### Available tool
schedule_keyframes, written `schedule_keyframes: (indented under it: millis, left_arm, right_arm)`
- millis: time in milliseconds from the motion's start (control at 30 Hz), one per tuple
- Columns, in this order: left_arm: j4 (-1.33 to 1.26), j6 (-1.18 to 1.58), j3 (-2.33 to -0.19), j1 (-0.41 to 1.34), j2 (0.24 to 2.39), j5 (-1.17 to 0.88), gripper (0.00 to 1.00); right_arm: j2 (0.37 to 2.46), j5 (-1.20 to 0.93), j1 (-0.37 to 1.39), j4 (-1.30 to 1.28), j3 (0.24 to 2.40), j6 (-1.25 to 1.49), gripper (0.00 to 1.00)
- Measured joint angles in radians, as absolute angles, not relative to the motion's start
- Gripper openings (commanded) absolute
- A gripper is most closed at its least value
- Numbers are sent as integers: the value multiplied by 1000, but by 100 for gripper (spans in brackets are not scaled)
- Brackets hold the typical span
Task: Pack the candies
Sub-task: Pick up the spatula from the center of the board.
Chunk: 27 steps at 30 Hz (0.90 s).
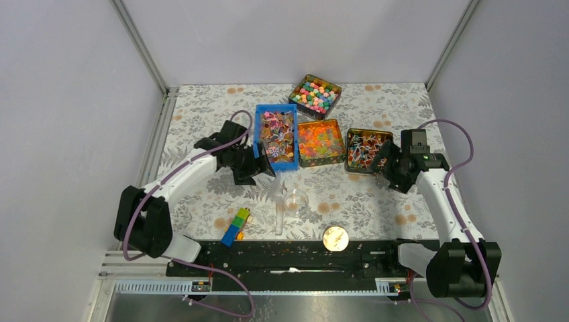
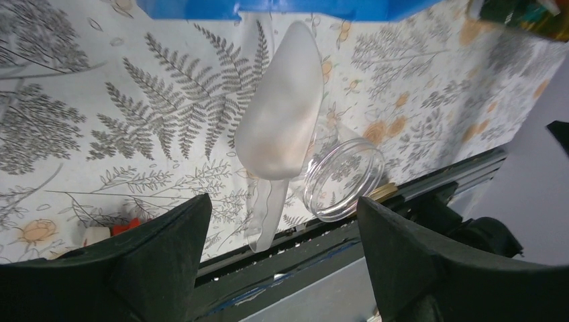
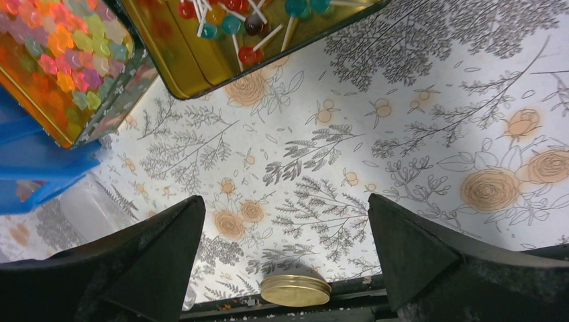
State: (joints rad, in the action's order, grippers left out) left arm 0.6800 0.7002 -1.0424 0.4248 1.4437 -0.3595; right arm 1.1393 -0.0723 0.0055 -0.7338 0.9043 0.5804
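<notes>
Top external shows tiny pink-red-white wrapped candies; left fingers, right fingers wide

A frosted, translucent plastic scoop is seen beside a clear, glossy jar. The worktop is covered by a smooth, floral-printed sheet. A brushed gold metal lid, a shiny gold-lined tin and a smooth blue plastic bin are shown.

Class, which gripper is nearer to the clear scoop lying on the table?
Left. The left gripper hovers just beyond the scoop, by the blue bin. The right gripper is well off to the scoop's right, beside the lollipop tin.
</notes>
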Motion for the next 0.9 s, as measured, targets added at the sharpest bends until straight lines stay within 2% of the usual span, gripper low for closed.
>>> schedule_keyframes:
  millis: [300, 500, 667, 900]
  left_arm:
    - [785, 673, -1250, 591, 1620, -243, 72]
    - [899, 628, -1418, 669, 1750, -100, 59]
    - [957, 610, -1432, 686, 1814, -30, 50]
    - [984, 591, -1431, 684, 1851, 14, 29]
  right_arm:
    - [1170, -124, 6, -736, 904, 567, 99]
    - [1175, -132, 6, -735, 904, 563, 99]
    - [1177, -146, 6, -735, 904, 554, 99]
    - [1178, -160, 6, -735, 901, 549, 97]
